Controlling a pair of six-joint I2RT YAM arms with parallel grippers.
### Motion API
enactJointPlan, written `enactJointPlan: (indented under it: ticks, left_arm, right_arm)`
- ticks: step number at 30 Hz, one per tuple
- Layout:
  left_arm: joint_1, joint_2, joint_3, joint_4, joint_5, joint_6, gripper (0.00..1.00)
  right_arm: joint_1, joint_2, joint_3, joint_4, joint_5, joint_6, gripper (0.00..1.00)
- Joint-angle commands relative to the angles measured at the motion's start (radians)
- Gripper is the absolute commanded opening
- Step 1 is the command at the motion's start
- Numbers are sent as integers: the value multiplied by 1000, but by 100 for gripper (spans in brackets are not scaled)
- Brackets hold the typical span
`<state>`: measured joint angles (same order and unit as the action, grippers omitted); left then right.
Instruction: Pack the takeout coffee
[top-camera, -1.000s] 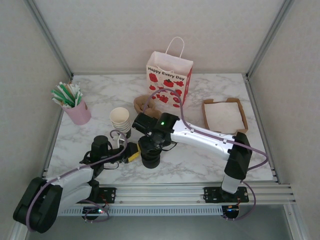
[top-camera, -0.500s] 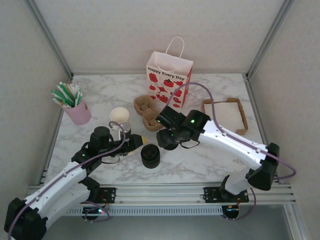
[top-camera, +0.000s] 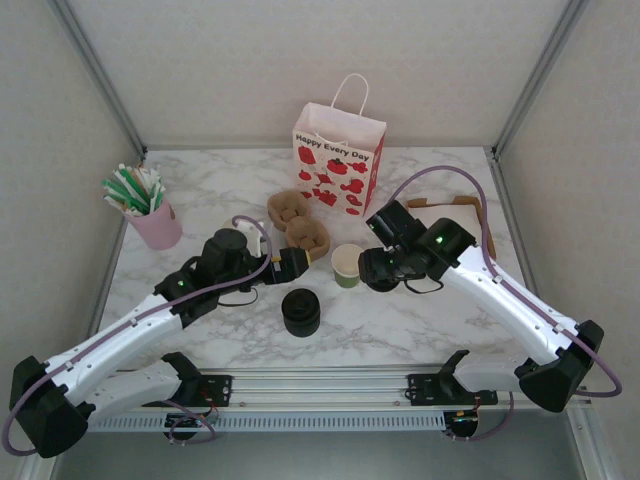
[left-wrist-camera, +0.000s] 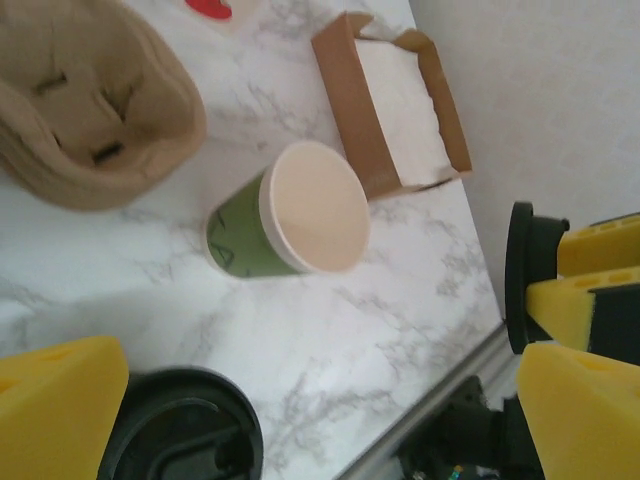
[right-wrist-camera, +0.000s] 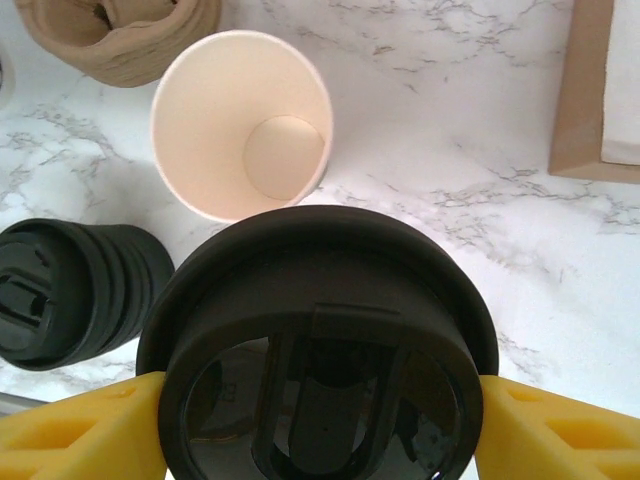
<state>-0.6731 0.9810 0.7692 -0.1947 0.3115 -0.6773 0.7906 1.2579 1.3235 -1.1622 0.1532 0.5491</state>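
The right gripper (right-wrist-camera: 320, 425) is clenched on a round black lid (right-wrist-camera: 318, 330), its yellow pads pressing the rim from both sides. The left gripper (left-wrist-camera: 320, 400) is released, with jaws spread wide and nothing between them. The green paper cup (top-camera: 346, 264) stands upright and open-topped on the marble bench (top-camera: 420, 320), between the two grippers and just beside the pulp cup carriers (top-camera: 300, 226). From above, the lid blends into the dark right gripper; the right wrist view shows it plainly, its lower edge cut off. The lid stack (left-wrist-camera: 180, 435) is cropped in the left wrist view.
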Motion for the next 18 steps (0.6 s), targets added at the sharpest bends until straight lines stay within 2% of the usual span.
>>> enactJointPlan:
  ticks: [1,7,12,18]
  left_arm:
    - [-9,22,89,1,-97,112,100]
    - [-10,9,125,85,-108,228,100]
    - [-8,-9,134,92,-157,344,100]
    - [-8,8,112,103,-141,400,100]
  right_arm:
    - [-25,31,14,-9,-28,-59,73]
    - [-39,162,107,-19,-38,-109,73]
    - [-38,282,201,-31,-46,-144,73]
    - [-39,424,306,-43,-58,-180,73]
